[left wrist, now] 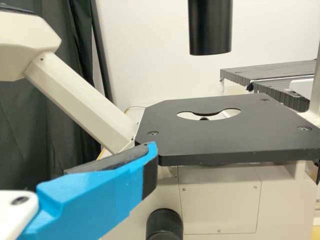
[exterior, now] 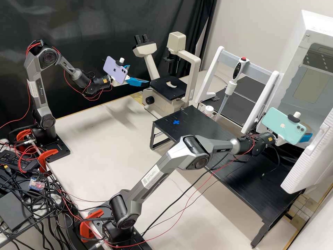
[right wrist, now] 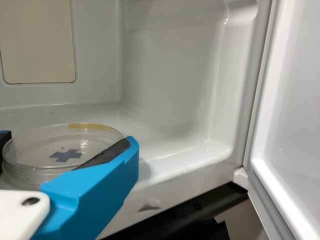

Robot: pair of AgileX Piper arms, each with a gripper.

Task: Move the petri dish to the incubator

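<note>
The right gripper's (exterior: 306,138) fingers, parted to the dish's width, clasp the petri dish (right wrist: 37,167) — right wrist view, lower left; beyond, the open incubator (right wrist: 170,70); the left gripper's (exterior: 138,75) stand apart, holding nothing — high view, upper left, near the microscope (exterior: 169,87).

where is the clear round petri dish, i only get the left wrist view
Observer: The clear round petri dish sits between the blue fingers of the white right gripper, seen in the right wrist view.

Operator: and the white boxy incubator, is its door open

Observer: Yes, the white incubator's door stands open.

Operator: any marking on the dish

Observer: A dark blue cross shows within its round outline.
</note>
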